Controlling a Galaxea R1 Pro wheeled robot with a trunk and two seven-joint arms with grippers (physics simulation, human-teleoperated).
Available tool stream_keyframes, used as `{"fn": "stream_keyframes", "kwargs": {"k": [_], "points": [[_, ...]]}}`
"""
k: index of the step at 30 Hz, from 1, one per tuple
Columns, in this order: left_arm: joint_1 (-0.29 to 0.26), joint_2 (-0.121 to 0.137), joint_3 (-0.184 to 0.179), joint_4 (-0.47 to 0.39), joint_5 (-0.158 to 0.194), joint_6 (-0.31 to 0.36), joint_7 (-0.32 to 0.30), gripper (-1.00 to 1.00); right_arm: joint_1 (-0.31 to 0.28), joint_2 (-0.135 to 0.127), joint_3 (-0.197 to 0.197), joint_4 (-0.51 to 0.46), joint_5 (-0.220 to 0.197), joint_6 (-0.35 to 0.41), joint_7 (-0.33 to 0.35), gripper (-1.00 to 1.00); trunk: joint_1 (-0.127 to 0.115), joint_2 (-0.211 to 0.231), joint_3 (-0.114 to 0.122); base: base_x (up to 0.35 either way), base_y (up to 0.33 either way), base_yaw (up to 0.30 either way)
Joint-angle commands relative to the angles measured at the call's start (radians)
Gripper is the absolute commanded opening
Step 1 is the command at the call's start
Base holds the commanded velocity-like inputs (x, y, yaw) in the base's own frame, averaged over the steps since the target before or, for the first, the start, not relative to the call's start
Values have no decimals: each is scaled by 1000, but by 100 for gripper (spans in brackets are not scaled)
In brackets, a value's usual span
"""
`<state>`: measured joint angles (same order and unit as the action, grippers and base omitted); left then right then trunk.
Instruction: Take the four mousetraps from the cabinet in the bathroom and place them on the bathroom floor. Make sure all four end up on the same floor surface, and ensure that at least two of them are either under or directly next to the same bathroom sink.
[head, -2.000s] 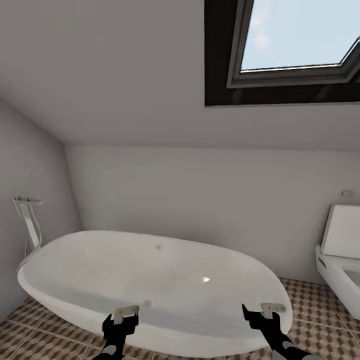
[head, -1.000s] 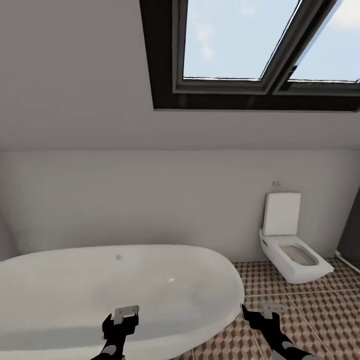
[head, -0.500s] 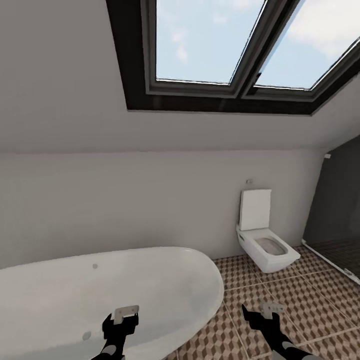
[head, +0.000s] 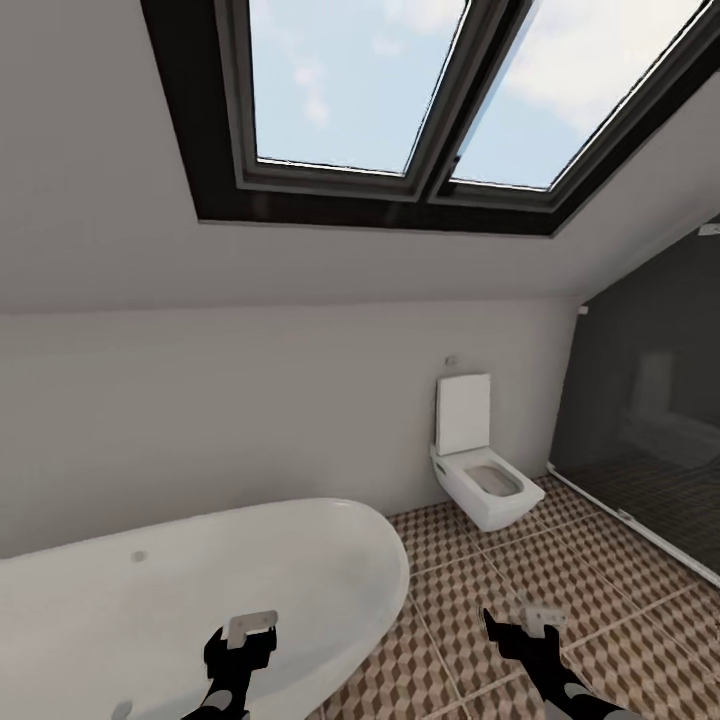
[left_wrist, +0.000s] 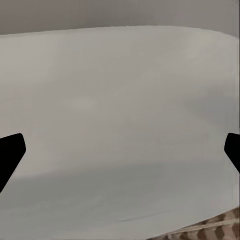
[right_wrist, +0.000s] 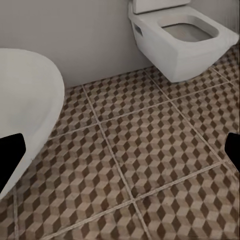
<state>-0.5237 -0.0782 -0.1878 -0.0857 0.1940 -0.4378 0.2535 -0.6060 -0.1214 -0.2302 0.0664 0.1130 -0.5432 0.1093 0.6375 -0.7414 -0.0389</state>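
The bathroom floor (head: 520, 590) has a brown-and-beige cube pattern with pale grout lines. The bathtub (head: 200, 590) and toilet (head: 485, 480) are plain white. The wall (head: 250, 400) is light grey, the skylight frame (head: 380, 205) black around blue sky, and the shower panel (head: 650, 400) dark grey.

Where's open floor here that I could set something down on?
The widest bare stretch of bathroom floor lies between the bathtub and the toilet, running toward the dark glass shower enclosure. In the right wrist view the same tiles look clear between tub and toilet. On the left gripper's side it is crowded: the tub sits right below it.
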Motion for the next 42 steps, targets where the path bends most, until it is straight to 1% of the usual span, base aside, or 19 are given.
{"fn": "stream_keyframes", "kwargs": {"k": [1,42], "points": [[-1,0,-9,1,8,-3,4,100,-2,-1,-9,4,10,-6,1,100,0,-2,-1,0,0,-292],[-1,-1,-10,1,8,-3,4,100,-2,-1,-9,5,10,-6,1,100,0,-2,19,0,0,-292]]}}
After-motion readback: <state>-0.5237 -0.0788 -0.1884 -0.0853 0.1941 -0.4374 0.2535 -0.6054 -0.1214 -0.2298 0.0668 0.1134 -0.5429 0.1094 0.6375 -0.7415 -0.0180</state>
